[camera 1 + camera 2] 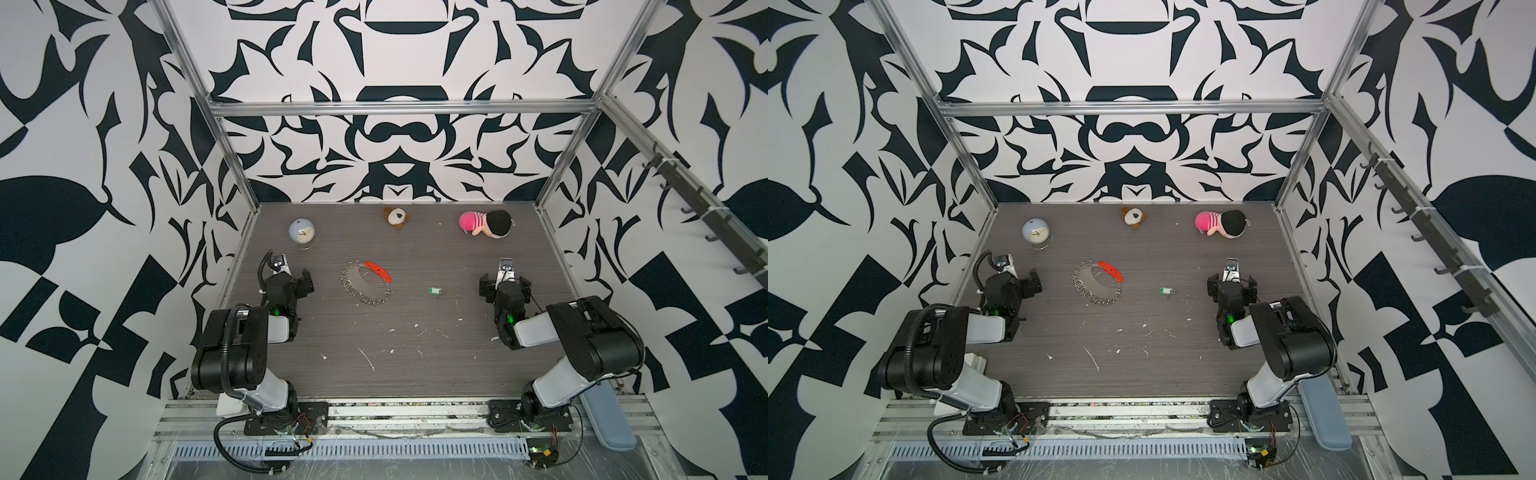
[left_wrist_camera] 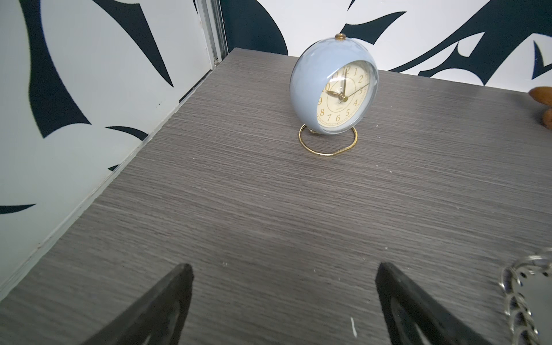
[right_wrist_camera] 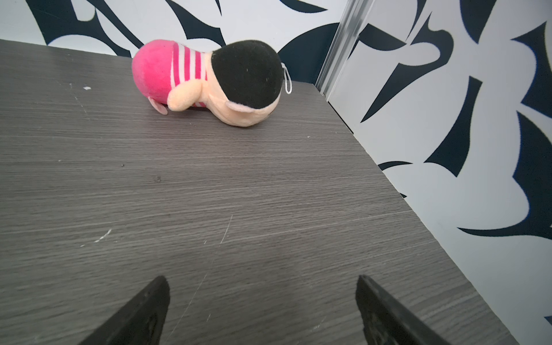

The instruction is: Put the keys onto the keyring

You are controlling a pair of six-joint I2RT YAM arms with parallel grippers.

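Though behind keyring [image 1: 378, 271]: clock [image 1: 301, 232], plush dog [image 1: 395, 217], doll [image 1: 486, 223].

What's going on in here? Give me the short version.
Nothing is being handled yet. The left tool and right tool hover open and empty at either side of the table. The green key tag lies loose on the table, apart from the keyring, a chain of rings with an orange strip, nearer the left tool. A blue clock, a brown plush and a pink plush sit along the far edge, untouched.
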